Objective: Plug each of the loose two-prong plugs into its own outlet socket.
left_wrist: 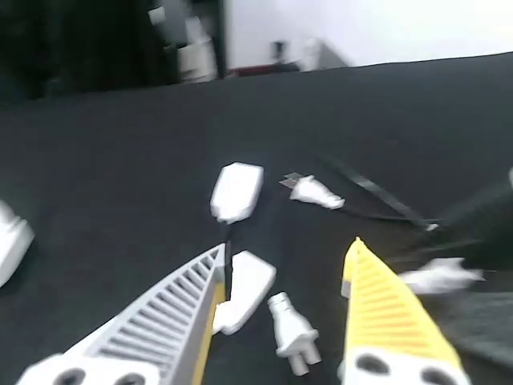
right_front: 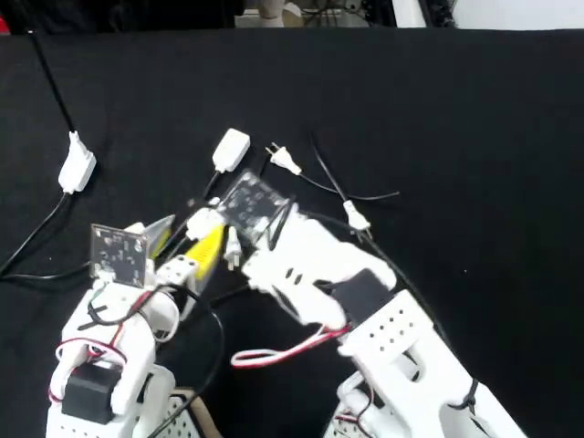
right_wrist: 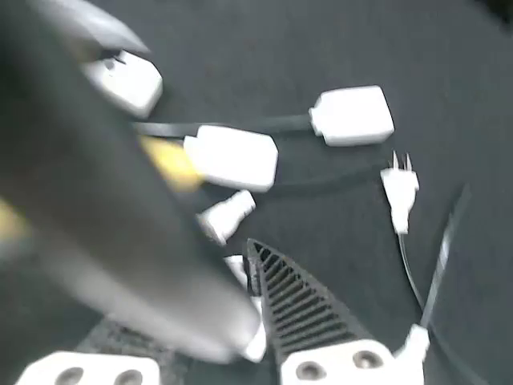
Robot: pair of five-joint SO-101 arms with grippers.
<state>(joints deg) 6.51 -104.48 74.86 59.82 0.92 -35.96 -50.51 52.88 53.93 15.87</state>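
Observation:
Several white outlet sockets lie on the black table: one far left (right_front: pixel 78 164), one at the back (right_front: pixel 231 149), others by the grippers (right_front: pixel 205 222). My left gripper (left_wrist: pixel 288 249) is open, its grey and yellow fingers straddling a near socket (left_wrist: pixel 244 289) and a loose two-prong plug (left_wrist: pixel 290 333). My right gripper (right_wrist: pixel 244 297) sits just beside it (right_front: pixel 235 251), fingers close together by a white socket (right_wrist: pixel 255 341), seen blurred. Another plug (right_front: pixel 285 160) lies beside the back socket. One more plug (right_front: pixel 356 217) lies close to the right arm.
Black cables (right_front: pixel 351 192) run from the sockets and plugs across the cloth, one crossing behind the right arm. The two arms crowd together at the front middle. The table's far edge (right_front: pixel 292 29) is at the back.

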